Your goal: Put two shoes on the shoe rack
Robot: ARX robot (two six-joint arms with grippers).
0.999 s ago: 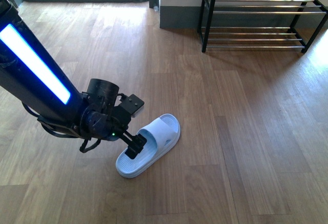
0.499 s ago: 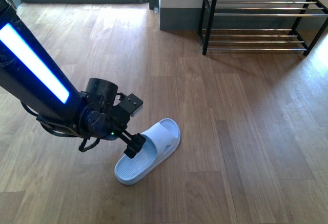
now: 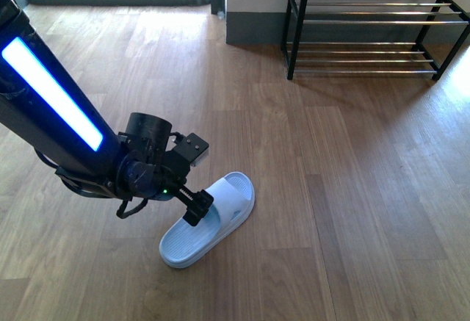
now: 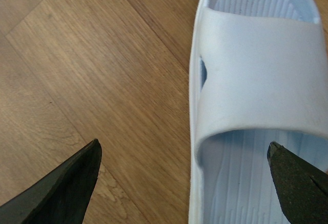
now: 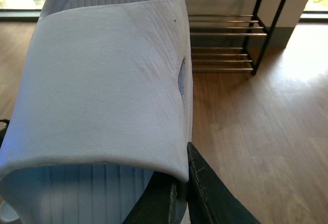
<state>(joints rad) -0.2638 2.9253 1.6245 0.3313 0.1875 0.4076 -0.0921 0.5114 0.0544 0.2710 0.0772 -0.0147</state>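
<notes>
The left tool [image 3: 198, 208] hangs low, jaws wide astride the side wall of the pale slide [image 3: 209, 220] lying on the floor [image 3: 352, 189]. Closing on that thin rim alone, I reckon the slide could twist or slip free. The arm slants down and forward. The right tool [image 5: 179, 179] pinches the second slide [image 5: 102, 80] by its edge; the shoe rack [image 3: 367, 27] stands well apart.
</notes>
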